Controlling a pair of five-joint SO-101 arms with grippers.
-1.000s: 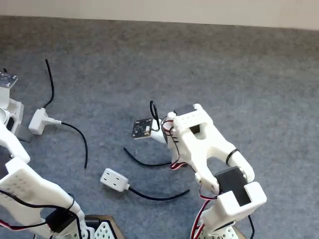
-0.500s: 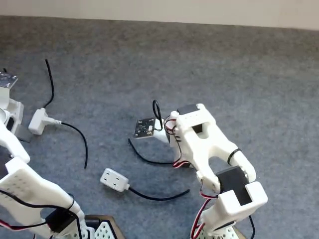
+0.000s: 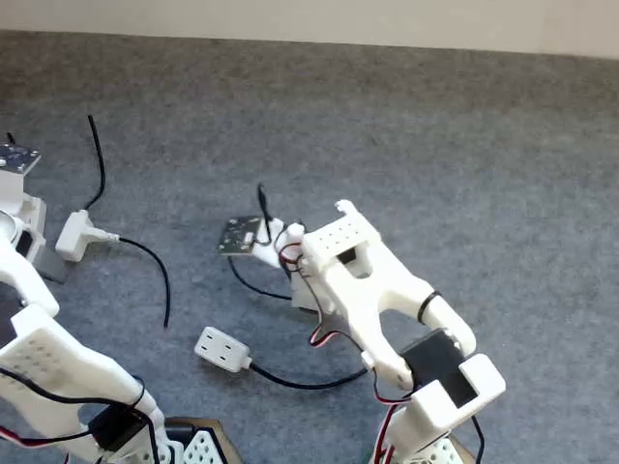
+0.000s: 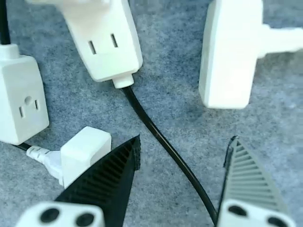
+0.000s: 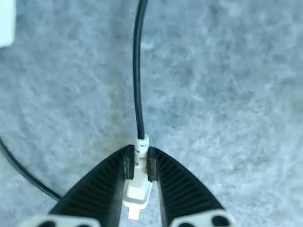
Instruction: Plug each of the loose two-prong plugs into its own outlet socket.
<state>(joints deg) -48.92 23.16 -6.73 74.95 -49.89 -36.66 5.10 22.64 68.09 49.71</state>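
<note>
Closest to the arm bases, a white outlet block [image 3: 220, 349] lies flat on the grey table [image 3: 484, 145]. I take it for the socket you want. Just beyond it, your right gripper [image 5: 138, 153] has its jaws pinched tight on a small white plug [image 5: 136, 189], held low over the table with its black cord [image 5: 137, 71] running away ahead. The step in hand looks like carrying that plug to a socket. Next you need to bring it back toward the block and line its prongs up with the slots, though I cannot make out which way the prongs face. The right arm is stretched forward, wrist tipped down. Farther left, a second plug [image 3: 74, 235] is already in a white outlet block. Your left gripper [image 4: 184, 142] hangs there with jaws wide apart and empty, short of a two-slot socket [image 4: 106, 42].
</note>
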